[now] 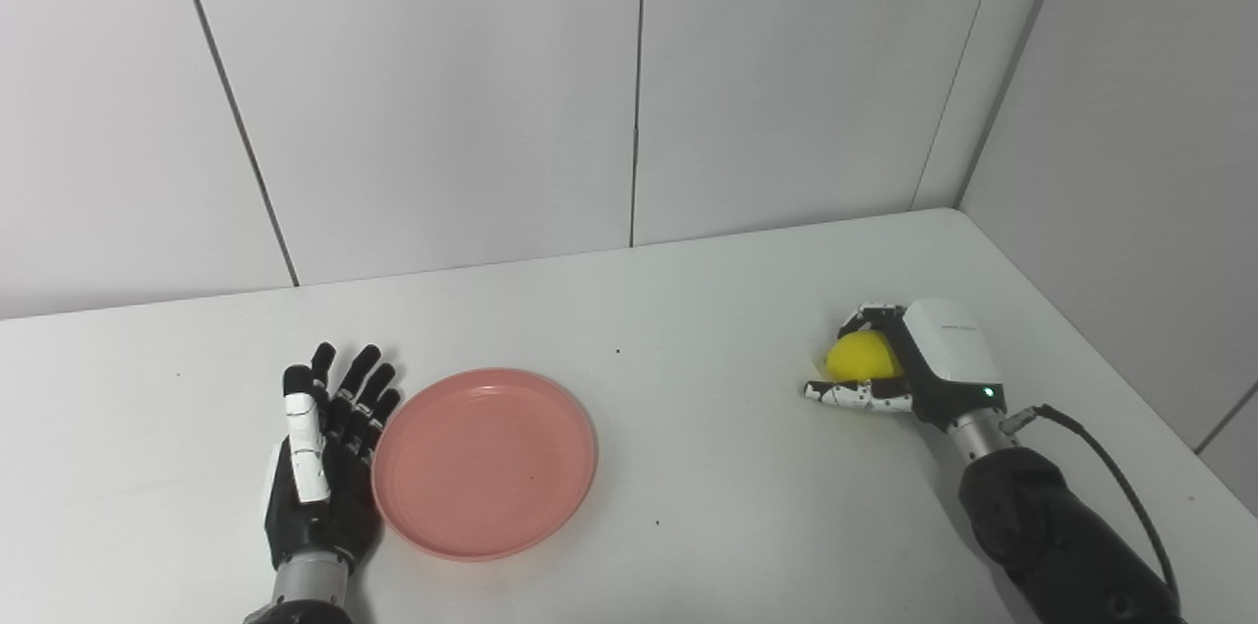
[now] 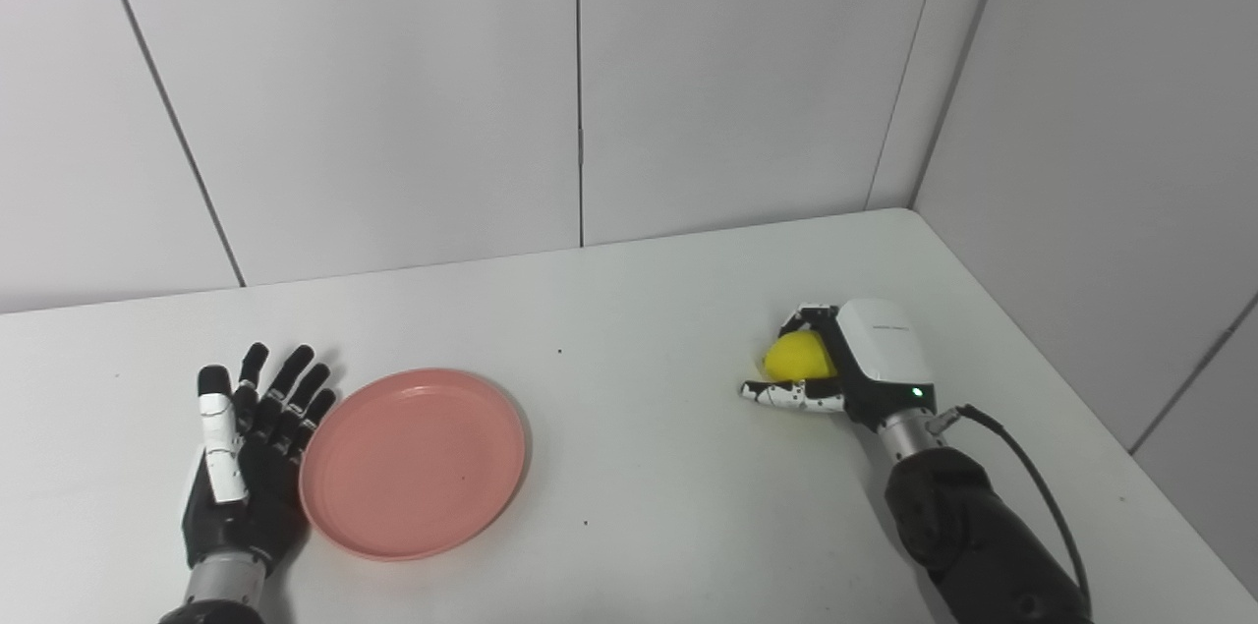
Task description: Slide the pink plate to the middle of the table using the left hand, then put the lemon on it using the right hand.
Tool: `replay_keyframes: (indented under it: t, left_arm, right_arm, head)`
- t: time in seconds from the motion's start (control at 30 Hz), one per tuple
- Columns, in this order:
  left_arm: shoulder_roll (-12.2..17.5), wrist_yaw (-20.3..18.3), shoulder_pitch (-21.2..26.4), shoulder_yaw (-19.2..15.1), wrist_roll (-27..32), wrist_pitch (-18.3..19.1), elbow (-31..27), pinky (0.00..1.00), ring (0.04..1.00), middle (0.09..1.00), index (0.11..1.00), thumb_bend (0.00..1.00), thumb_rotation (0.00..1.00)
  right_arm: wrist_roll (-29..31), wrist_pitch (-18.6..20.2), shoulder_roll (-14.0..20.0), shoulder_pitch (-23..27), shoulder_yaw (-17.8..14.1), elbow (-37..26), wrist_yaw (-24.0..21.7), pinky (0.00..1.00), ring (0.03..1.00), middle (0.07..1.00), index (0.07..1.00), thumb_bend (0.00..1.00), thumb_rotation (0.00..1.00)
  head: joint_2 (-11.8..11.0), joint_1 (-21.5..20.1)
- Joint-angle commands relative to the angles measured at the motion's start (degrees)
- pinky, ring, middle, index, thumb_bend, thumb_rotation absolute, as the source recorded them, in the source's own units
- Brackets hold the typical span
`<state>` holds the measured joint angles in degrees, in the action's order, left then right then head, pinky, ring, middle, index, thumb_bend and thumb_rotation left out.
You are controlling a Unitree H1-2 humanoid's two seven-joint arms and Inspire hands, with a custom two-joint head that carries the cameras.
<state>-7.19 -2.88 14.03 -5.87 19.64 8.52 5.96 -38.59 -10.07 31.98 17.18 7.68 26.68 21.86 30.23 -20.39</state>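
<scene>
**Fingers spread beside the pink plate, fingers curled round the lemon**

The fingers (image 1: 356, 386) of the left hand (image 1: 322, 467) are spread and straight, pointing away from the robot toward the wall, and they hold nothing. This hand is tilted up on edge, thumb uppermost, at the white counter (image 1: 688, 447) just to the left of the pink plate (image 1: 485, 463), its inner edge at the plate's rim; whether it actually touches the rim cannot be told from either view. The plate sits flat on the counter, upright, with nothing in it.

Well to the right of the plate, the right hand (image 2: 845, 364) is curled round the lemon (image 2: 798, 355). Its fingers wrap over the far side of the fruit and the thumb reaches along the counter beneath the near side, so the yellow skin shows only through the gap facing the plate. The lemon is low, at or just above the counter surface; the views do not settle whether it rests on the counter or is lifted clear. The white back of the hand faces up, with a small green light near the wrist, and a black cable (image 1: 1111, 467) loops from the wrist along the dark forearm.

Hand and lemon are farther from the robot than the plate, nearer the corner where the wall panels (image 1: 629, 84) meet
</scene>
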Motion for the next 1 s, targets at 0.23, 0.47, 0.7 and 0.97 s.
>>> replay_keyframes:
  t: [0.23,0.47,0.7,0.97]
  left_arm:
    - [-0.74,0.63,-0.73,0.46,-0.27,1.24,0.94,0.93,0.888,0.885,1.0,0.8,0.83]
    - [-1.0,0.59,-1.01,0.94,-0.32,1.26,0.63,0.91,0.887,0.872,1.0,0.78,0.83]
    - [-1.39,0.84,-1.26,1.88,-1.06,1.06,0.44,0.9,0.883,0.859,1.0,0.78,0.83]
    - [-3.44,1.72,-1.72,2.74,-2.52,0.31,-0.11,0.88,0.871,0.854,1.0,0.79,0.81]
  right_arm:
    - [-0.33,-4.87,1.47,1.68,0.38,-5.24,-0.64,0.13,0.172,0.238,0.28,0.64,0.56]
    - [-0.49,-4.32,1.89,2.19,-0.48,-11.56,-2.91,0.13,0.178,0.24,0.278,0.63,0.54]
    - [-0.74,-4.52,2.19,3.45,-1.39,-15.12,-4.61,0.16,0.199,0.261,0.305,0.63,0.55]
    - [-0.55,-4.4,2.15,4.21,-2.5,-18.55,-7.51,0.15,0.188,0.25,0.29,0.64,0.52]
  head:
    - [-0.1,0.24]
    - [0.0,1.1]
    - [0.03,3.14]
    - [0.3,8.37]
